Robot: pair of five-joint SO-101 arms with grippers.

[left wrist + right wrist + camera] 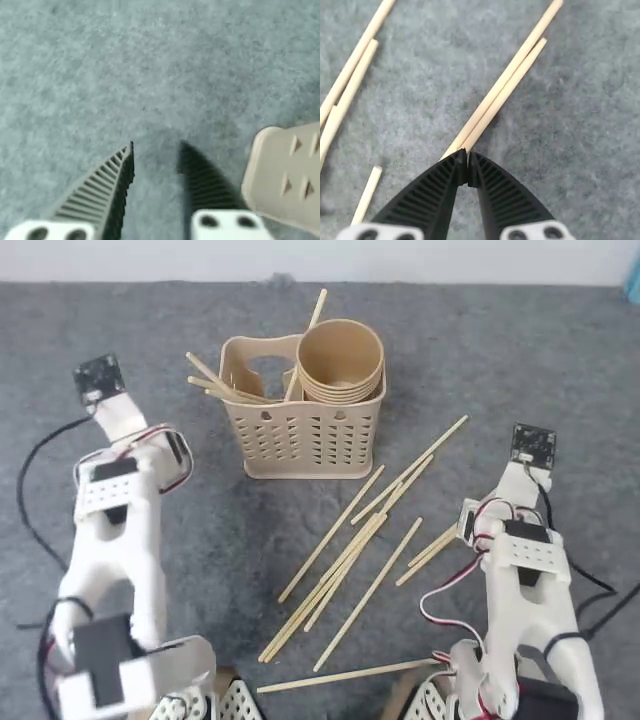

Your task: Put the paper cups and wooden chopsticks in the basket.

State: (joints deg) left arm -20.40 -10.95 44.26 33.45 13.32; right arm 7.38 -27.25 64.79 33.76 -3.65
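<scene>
At the middle of a chopstick pair (506, 89), the right gripper (468, 161) has its fingers pressed together, likely to pinch it.
The left gripper (156, 149), fingers apart and empty, hovers at 9 o'clock of the basket (300, 436).

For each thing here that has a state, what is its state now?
Basket: upright, partly filled.
Paper cups: stacked, upright in the basket.
Loose chopsticks: lying scattered on the carpet.
Left gripper: open, empty, beside the basket.
Right gripper: shut, tips at two chopsticks' middles.
</scene>
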